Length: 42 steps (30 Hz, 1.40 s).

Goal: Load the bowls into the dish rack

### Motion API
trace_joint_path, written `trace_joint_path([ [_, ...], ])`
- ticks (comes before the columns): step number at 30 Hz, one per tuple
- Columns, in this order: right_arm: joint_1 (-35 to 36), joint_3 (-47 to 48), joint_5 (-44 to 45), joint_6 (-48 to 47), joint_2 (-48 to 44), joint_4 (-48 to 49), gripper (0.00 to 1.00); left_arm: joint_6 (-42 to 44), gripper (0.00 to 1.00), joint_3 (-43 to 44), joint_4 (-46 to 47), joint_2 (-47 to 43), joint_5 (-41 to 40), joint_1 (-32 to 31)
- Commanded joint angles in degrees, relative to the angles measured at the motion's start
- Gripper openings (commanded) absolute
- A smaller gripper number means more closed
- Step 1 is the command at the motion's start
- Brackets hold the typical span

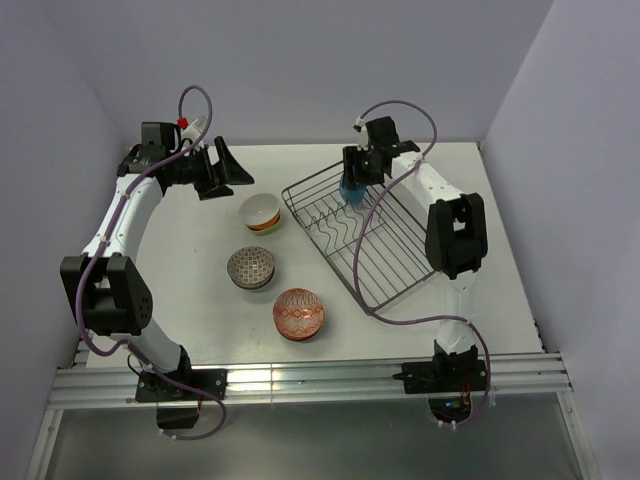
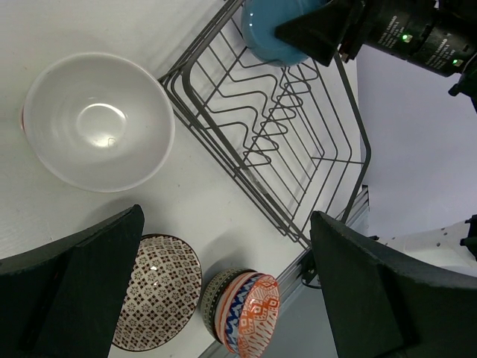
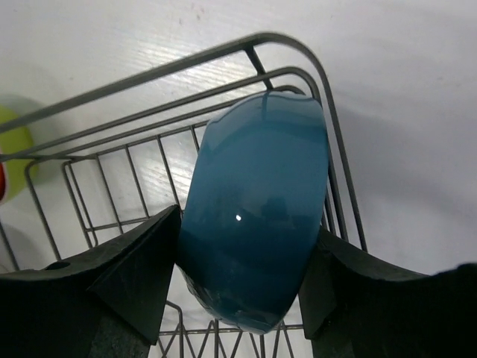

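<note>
My right gripper (image 1: 357,178) is opening around a blue bowl (image 3: 257,224), which is on edge at the far corner of the dish rack (image 1: 322,250). The bowl's lower rim sits among the rack wires (image 3: 149,71). My left gripper (image 1: 225,172) hangs open and empty over the far left of the table. Bowls, some stacked, stand on the table left of the rack: on top are a white-inside bowl (image 1: 261,212), a dark brown patterned bowl (image 1: 250,266) and a red-orange patterned bowl (image 1: 299,313). The left wrist view shows the same three (image 2: 97,119), (image 2: 156,302), (image 2: 250,309) and the blue bowl (image 2: 272,33).
The rack's wires (image 2: 231,168) and tines behind the blue bowl hold nothing else. A lime green shape (image 3: 11,149) shows at the left edge of the right wrist view, beyond the rack. The table's metal rail (image 1: 300,380) runs along the near edge.
</note>
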Motion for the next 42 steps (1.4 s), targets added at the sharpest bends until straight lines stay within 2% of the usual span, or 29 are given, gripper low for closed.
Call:
trace_joint_path([
  [1, 0.7, -0.5, 1.7, -1.0, 0.6, -2.6, 0.67, 1.0, 1.0, 0.4, 0.4, -0.3, -0.3, -0.1],
  [6, 1.0, -0.3, 1.1, -1.1, -0.2, -2.6, 0.69, 2.0, 0.99, -0.3, 0.6, -1.2, -1.6, -0.1],
  [7, 1.1, -0.3, 1.0, -1.0, -0.4, -2.6, 0.75, 2.2, 0.99, -0.4, 0.7, -1.5, -2.0, -0.1],
  [12, 1.4, 1.2, 1.1, -0.5, -2.5, -2.9, 0.91, 3.5, 0.99, -0.7, 0.9, -2.1, -4.1, 0.0],
  [13, 1.5, 1.2, 1.6, -0.6, -2.7, -3.1, 0.98, 3.7, 0.99, -0.7, 0.9, -2.1, -4.3, 0.1],
  [17, 1.5, 0.7, 3.0, -0.5, -4.5, -3.7, 0.99, 4.7, 0.99, -0.4, 0.5, -1.9, -5.4, 0.5],
  [24, 1.5, -0.3, -1.4, 0.0, -8.5, -4.7, 1.0, 11.3, 0.99, -0.7, 0.3, -2.2, -9.9, 0.4],
  [29, 1.5, 1.3, -3.0, -0.8, -11.4, -6.3, 1.0, 25.8, 0.98, -0.3, -2.9, -1.5, -12.8, -1.4],
  [33, 1.0, 0.9, -4.0, -2.7, -13.7, -7.5, 1.0, 40.7, 0.87, -1.8, -4.3, -1.3, -14.5, -5.0],
  [38, -1.0, -0.8, -9.2, -4.0, -18.8, -6.2, 1.0, 53.4, 0.71, -7.1, -2.2, -2.4, -11.6, -8.0],
  [42, -2.2, -3.2, -12.6, -4.9, -22.1, -5.0, 1.0, 62.0, 0.7, -7.5, -2.9, -0.4, -9.0, -9.2],
])
